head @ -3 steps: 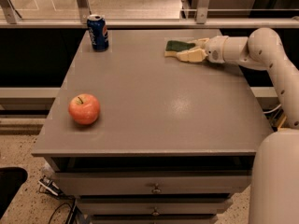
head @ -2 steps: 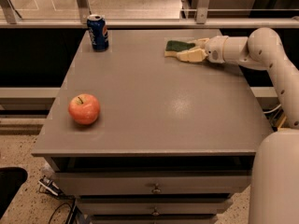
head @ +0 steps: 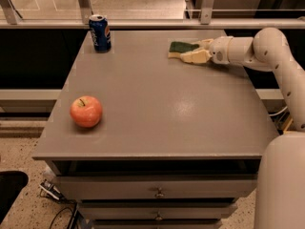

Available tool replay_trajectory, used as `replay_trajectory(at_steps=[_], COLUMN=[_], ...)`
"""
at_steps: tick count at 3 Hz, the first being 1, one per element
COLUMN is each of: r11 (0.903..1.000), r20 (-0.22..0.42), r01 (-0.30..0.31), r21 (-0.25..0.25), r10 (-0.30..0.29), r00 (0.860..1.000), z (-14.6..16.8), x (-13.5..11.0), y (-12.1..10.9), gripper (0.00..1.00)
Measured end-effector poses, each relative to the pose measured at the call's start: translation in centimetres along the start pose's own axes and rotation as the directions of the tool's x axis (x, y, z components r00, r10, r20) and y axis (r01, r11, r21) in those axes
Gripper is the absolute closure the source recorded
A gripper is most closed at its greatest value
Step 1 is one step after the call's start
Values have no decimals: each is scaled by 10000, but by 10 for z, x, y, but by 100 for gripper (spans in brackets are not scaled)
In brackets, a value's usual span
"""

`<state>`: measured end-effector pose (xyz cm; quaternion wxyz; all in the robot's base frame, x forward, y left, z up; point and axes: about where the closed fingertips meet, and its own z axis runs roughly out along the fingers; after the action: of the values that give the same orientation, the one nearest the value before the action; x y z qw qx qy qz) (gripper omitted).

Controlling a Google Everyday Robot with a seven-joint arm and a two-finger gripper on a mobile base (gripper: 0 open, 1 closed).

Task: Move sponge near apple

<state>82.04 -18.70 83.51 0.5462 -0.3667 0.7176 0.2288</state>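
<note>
The sponge, dark green on top with a pale yellow base, lies flat on the grey table at its far right. My gripper reaches in from the right, low over the table, and its fingers are closed on the sponge's right end, one on each side. The red-orange apple sits at the near left of the table, far from the sponge and the gripper.
A blue soda can stands upright at the table's far left corner. A metal rail and glass panels run behind the table. My white arm comes in over the right edge. Drawers sit below the tabletop.
</note>
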Motion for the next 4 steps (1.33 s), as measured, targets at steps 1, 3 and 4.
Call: replay_trajectory(at_steps=[1,3,4], r11=[9998,9960,9979], r20=[-145,193,102], r01=[179,730,480], r21=[-1,518,425], r10=[-179,-740,-484], r00=[9997,9971,9988], z=[-23,-117,-141], x=[-18,-93,-81], y=[20,110,158], gripper=[100,100,100])
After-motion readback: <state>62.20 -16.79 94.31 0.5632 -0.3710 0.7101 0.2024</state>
